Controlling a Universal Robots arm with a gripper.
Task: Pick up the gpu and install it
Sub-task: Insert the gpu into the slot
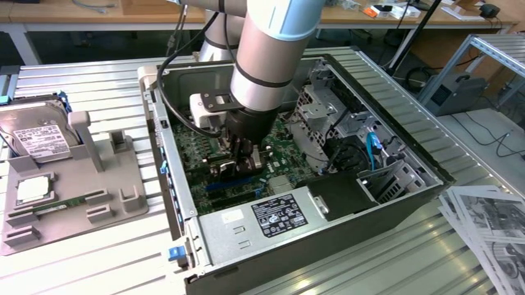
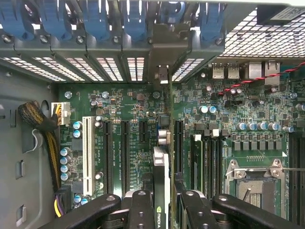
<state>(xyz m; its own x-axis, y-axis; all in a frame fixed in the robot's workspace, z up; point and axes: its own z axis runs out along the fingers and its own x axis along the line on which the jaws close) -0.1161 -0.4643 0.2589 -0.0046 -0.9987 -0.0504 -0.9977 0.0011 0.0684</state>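
Observation:
The gpu (image 2: 161,162) is seen edge-on in the wrist view: a thin dark card with a green logo near the fingers and its silver bracket reaching to the case's rear slot openings. My gripper (image 2: 164,207) is shut on it, one black finger (image 2: 140,210) on each side. The card stands upright over the green motherboard (image 2: 138,102), in line with a long black slot; whether it is seated I cannot tell. In the exterior view my gripper (image 1: 243,161) is lowered deep into the open computer case (image 1: 176,203), holding the gpu (image 1: 256,161) just above the board.
A white slot (image 2: 87,148) and black slots flank the card; the CPU socket (image 2: 252,183) and a cable bundle (image 2: 43,129) lie to the sides. The power supply (image 1: 279,215) and drive cage (image 1: 328,117) crowd the case. A hard drive (image 1: 37,138) sits on a grey fixture (image 1: 123,166); papers (image 1: 492,227) lie at the exterior view's right.

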